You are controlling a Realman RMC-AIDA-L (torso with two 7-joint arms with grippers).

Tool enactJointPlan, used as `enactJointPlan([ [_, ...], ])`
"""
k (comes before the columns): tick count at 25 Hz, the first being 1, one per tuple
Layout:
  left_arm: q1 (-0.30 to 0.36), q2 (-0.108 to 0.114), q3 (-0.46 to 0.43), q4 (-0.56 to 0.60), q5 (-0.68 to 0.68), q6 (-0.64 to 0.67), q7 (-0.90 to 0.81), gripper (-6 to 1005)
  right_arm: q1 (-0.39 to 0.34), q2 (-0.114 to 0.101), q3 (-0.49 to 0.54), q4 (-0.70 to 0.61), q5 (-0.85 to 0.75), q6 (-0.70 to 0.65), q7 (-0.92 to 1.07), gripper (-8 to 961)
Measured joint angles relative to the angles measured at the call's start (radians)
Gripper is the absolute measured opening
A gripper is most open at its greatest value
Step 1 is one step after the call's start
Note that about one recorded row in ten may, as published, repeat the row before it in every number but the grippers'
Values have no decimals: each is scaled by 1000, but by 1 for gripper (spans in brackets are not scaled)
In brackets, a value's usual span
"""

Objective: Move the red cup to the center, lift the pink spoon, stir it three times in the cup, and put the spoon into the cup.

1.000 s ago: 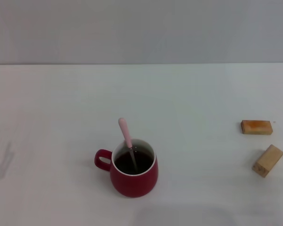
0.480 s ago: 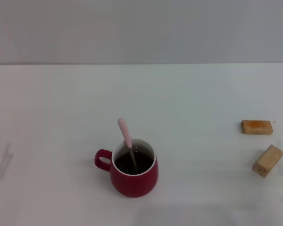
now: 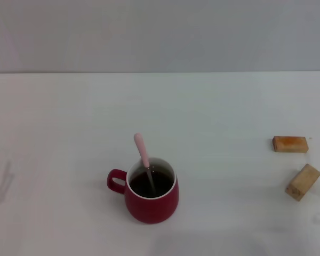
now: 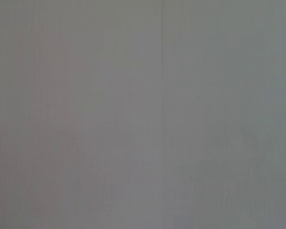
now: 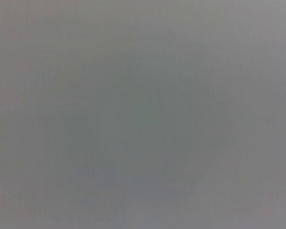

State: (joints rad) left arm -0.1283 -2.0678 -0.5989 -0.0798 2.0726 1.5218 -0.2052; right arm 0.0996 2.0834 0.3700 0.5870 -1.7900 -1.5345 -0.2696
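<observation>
Spoon placement looks finished: the pink spoon (image 3: 142,151) is leaned inside the red cup (image 3: 151,196); neither gripper is seen, so their state cannot be told.

A plain white table (image 3: 69,117) is filling the head view and meeting a grey wall at its far edge. The red cup (image 3: 151,200) is standing upright on it near the front, handle pointing to the robot's left. Two tan wooden blocks (image 3: 290,144) (image 3: 302,182) are lying well apart from the cup on the right, near each other, the nearer one angled.
</observation>
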Motion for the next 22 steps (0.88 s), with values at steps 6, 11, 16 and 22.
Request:
enactJointPlan([
  [6, 0, 0, -2, -1, 0, -20, 8, 832, 15, 0, 6, -2, 0, 17, 3, 762],
  [11, 0, 0, -2, -1, 0, -37, 8, 832, 32, 0, 7, -5, 0, 18, 3, 762],
  [16, 9, 0, 0, -21, 0, -38, 8, 832, 34, 0, 7, -9, 0, 18, 5, 763],
  [22, 15, 0, 4, -22, 0, -38, 9, 832, 34, 0, 3, -12, 0, 19, 5, 763],
])
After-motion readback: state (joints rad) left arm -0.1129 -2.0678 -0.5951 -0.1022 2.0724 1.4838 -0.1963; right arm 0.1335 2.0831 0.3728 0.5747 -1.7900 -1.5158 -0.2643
